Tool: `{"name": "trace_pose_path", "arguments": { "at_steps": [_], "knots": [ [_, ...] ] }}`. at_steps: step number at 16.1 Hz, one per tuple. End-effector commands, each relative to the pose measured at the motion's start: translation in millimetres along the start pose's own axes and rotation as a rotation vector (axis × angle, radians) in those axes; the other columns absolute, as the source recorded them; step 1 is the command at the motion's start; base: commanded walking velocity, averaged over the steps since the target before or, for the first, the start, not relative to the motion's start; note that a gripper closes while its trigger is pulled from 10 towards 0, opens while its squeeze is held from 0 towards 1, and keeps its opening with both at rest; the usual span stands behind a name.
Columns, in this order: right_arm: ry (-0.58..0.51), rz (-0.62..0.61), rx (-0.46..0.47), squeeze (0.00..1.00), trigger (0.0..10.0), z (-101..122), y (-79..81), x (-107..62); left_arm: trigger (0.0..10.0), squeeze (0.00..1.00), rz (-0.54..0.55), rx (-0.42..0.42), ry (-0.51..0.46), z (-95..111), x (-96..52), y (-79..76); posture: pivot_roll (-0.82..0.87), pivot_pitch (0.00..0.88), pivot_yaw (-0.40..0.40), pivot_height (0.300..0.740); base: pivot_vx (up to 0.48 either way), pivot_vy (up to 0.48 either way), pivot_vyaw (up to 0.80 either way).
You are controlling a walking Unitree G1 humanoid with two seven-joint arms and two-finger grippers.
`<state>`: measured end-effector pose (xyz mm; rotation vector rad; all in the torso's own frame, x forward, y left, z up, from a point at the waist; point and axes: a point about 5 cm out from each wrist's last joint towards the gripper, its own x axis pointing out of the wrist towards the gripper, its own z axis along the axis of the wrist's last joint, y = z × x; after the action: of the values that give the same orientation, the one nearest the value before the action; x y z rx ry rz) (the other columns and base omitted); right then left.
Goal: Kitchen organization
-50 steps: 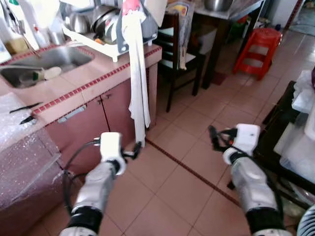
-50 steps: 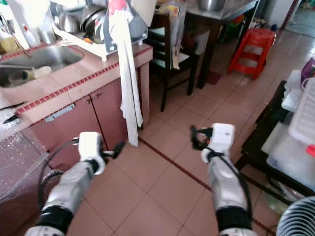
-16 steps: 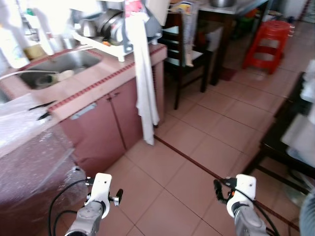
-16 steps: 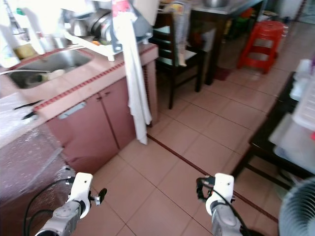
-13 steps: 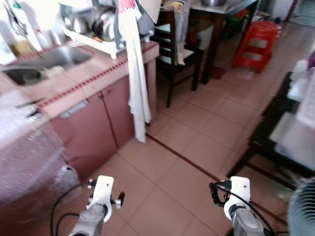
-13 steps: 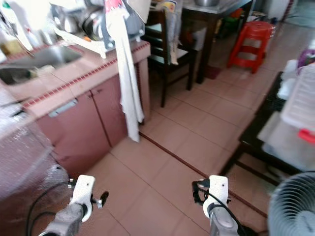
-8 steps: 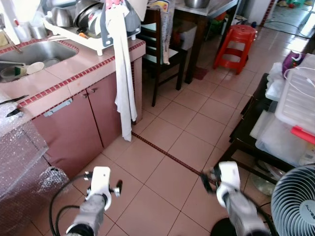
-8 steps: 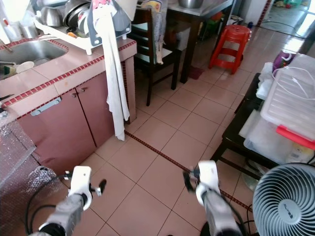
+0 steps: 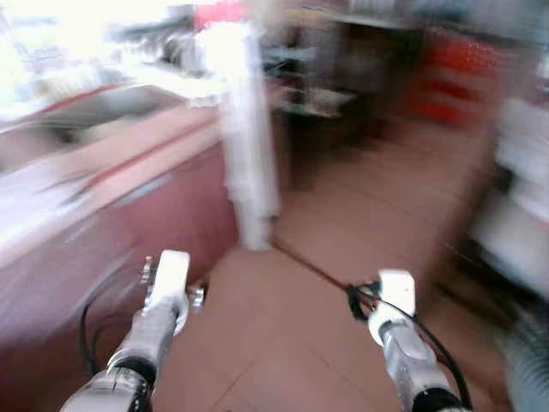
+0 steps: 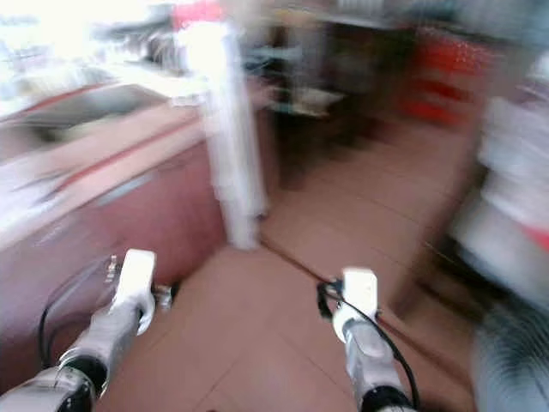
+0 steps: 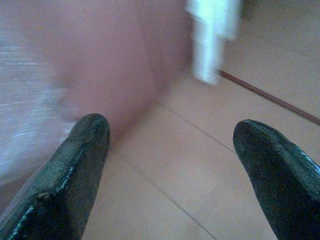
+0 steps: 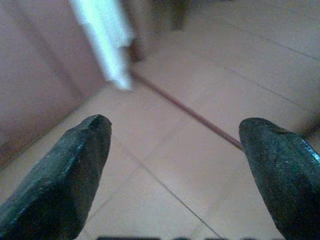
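Both eye views are blurred by motion. The pink tiled counter [image 9: 103, 163] with its sink runs along my left, and a white towel [image 9: 249, 129] hangs down its end. My left gripper [image 9: 197, 296] hovers low over the floor near the pink cabinet front [image 11: 90, 60]; its fingers [image 11: 75, 170] stand wide open and hold nothing. My right gripper [image 9: 353, 300] hangs over the tiles to the right, fingers [image 12: 75, 175] also open and empty. The towel's lower end [image 12: 107, 40] appears ahead of it.
Tan floor tiles [image 9: 283, 343] with a dark joint line [image 12: 200, 120] spread before me. A dark chair and table [image 9: 334, 77] and a red stool [image 9: 446, 77] are blurred shapes at the back. Pale, blurred things [image 9: 523, 172] stand at the right.
The whole picture has gone blurred and shifted, so the camera is moving. Both arms sit a little lower in view. Both grippers stay open and empty.
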<state>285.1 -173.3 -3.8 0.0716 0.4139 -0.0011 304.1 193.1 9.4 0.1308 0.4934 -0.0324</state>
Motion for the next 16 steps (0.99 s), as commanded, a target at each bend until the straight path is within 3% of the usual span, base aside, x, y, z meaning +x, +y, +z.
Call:
{"name": "trace_pose_path", "arguments": {
  "at_steps": [1, 7, 9, 10, 16],
  "knots": [
    [-0.010, 0.003, 0.015, 0.00, 10.0, -1.0, 5.5, -0.3, 10.0, 0.00, -0.004, 0.010, 0.099, -25.0, -6.7, 3.4, -0.07, 0.004, 0.105, 0.740, 0.360, 0.000, 0.00],
    [-0.016, -0.003, 0.010, 0.00, 10.0, -5.7, 1.5, -3.7, 10.0, 0.00, -0.039, -0.019, 0.106, -32.8, -8.7, -9.8, -0.09, 0.009, 0.091, 0.740, 0.386, 0.000, 0.00],
    [-0.010, -0.007, 0.013, 0.00, 10.0, -10.4, -1.8, -6.8, 10.0, 0.00, -0.036, -0.016, 0.117, -37.3, -10.3, -11.3, -0.09, 0.010, 0.087, 0.740, 0.000, 0.000, 0.00],
    [-0.004, -0.005, 0.004, 0.00, 10.0, -13.7, -3.8, -9.1, 10.0, 0.00, -0.035, -0.064, 0.123, -39.9, -11.2, -11.4, -0.10, 0.015, 0.087, 0.740, 0.000, 0.000, 0.00],
    [0.033, -0.030, 0.035, 0.00, 10.0, -21.8, -10.8, -12.4, 10.0, 0.00, -0.021, -0.046, 0.141, -44.5, -13.1, -8.0, -0.09, 0.016, 0.076, 0.740, 0.000, 0.000, 0.00]
  ]
}}
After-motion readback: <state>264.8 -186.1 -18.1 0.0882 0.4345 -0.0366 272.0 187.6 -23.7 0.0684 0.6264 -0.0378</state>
